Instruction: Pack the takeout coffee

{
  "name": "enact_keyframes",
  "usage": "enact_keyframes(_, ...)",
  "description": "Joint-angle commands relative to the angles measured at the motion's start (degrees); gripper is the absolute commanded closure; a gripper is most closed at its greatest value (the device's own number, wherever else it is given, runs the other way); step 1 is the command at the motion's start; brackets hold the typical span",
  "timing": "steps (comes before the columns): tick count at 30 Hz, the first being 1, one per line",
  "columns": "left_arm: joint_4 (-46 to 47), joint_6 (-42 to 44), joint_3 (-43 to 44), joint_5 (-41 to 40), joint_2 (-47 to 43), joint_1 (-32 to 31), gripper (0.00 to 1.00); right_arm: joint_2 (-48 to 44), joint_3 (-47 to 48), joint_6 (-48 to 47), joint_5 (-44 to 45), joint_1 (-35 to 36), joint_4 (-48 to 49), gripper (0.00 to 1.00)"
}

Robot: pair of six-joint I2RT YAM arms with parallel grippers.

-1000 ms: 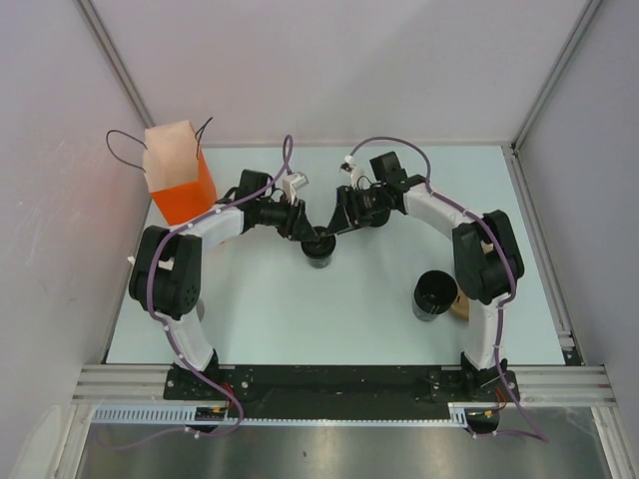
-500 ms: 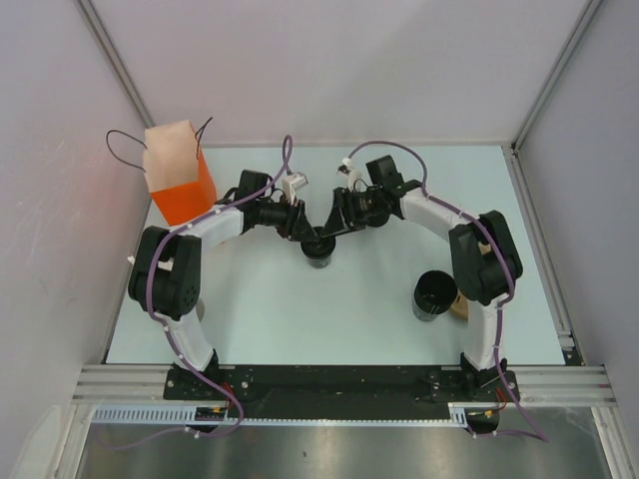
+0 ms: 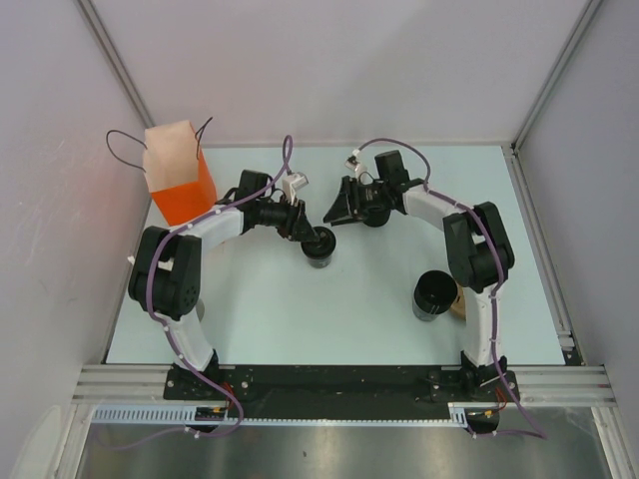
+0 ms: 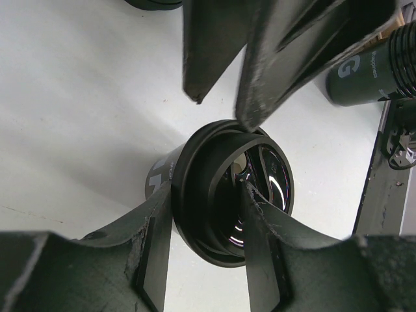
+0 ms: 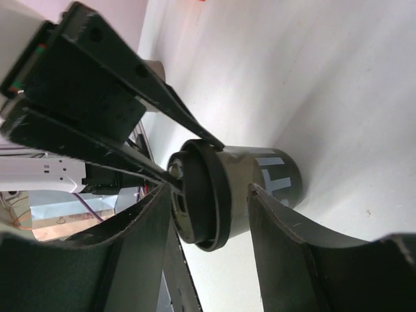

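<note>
The takeout coffee point(image 3: 321, 255), a small black paper cup with a black lid, stands upright mid-table. My left gripper point(image 3: 311, 238) pinches the lid's rim: in the left wrist view point(image 4: 207, 188) one finger is outside the rim and the other lies on the lid point(image 4: 273, 185). My right gripper point(image 3: 334, 213) is open and just behind the cup, apart from it. In the right wrist view point(image 5: 209, 188) its fingers straddle the cup point(image 5: 266, 172) without touching. Its fingertips point(image 4: 250, 110) also show in the left wrist view, above the lid.
An orange paper bag point(image 3: 180, 180) with cord handles stands open at the back left. A wider black cup point(image 3: 435, 293) with a brown object point(image 3: 460, 305) beside it stands at the front right, by the right arm.
My right gripper has drawn back from the cup toward the rear right. The left gripper has stayed on the lid and the cup has not moved.
</note>
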Motion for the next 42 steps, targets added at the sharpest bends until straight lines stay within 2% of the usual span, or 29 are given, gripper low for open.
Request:
enact_keyframes(1,-4.0,4.3,-2.9,-8.2,1.6,-0.6,0.60,2.9,4.1,-0.1,0.3,0.7,-0.8,0.46)
enact_keyframes(14,-4.0,4.5,-3.3,-8.4,1.4,-0.6,0.60,6.1,4.9,-0.8,0.0,2.0,-2.3,0.55)
enact_keyframes(20,-5.4,5.2,-2.8,-10.2,1.2,-0.6,0.60,5.9,5.8,-8.7,5.5,3.1,-12.1,0.57)
enact_keyframes(29,-6.7,6.8,-3.2,-13.2,0.4,-0.8,0.62,5.8,4.3,-18.5,16.4,5.4,-20.8,0.57)
enact_keyframes(36,-6.9,7.2,-3.6,-14.7,-0.3,-1.2,0.62,6.2,2.2,-21.9,23.9,7.1,-22.5,0.57)
enact_keyframes(42,-7.1,7.7,-3.7,-15.4,-1.2,-1.3,0.61,6.9,1.8,-23.1,26.2,7.2,-24.2,0.57)
